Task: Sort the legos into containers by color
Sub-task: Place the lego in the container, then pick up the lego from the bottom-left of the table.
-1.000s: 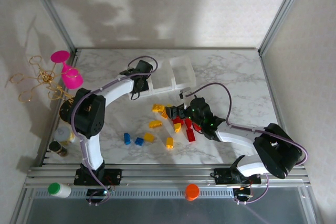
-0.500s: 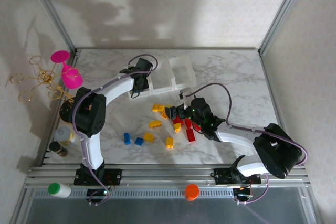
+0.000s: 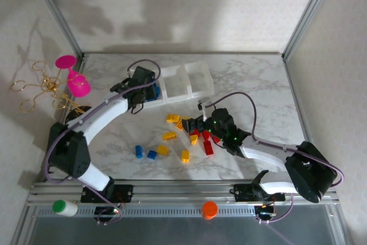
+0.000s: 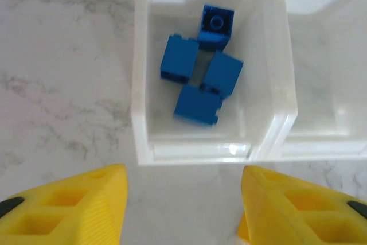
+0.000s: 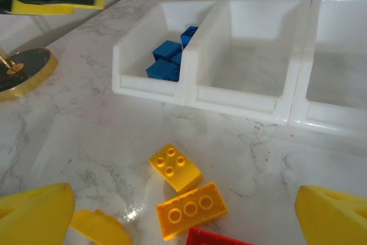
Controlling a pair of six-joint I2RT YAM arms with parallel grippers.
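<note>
Left claw (image 4: 183,190) is hovering part-open and empty just in front of the leftmost bin (image 4: 143,84), where four blue legos (image 4: 198,104) are lying. Right claw (image 5: 183,199) is gaping wide with nothing in it, hanging low over yellow legos (image 5: 175,167) and red legos (image 5: 215,238) scattered on the table (image 5: 86,119).
</note>
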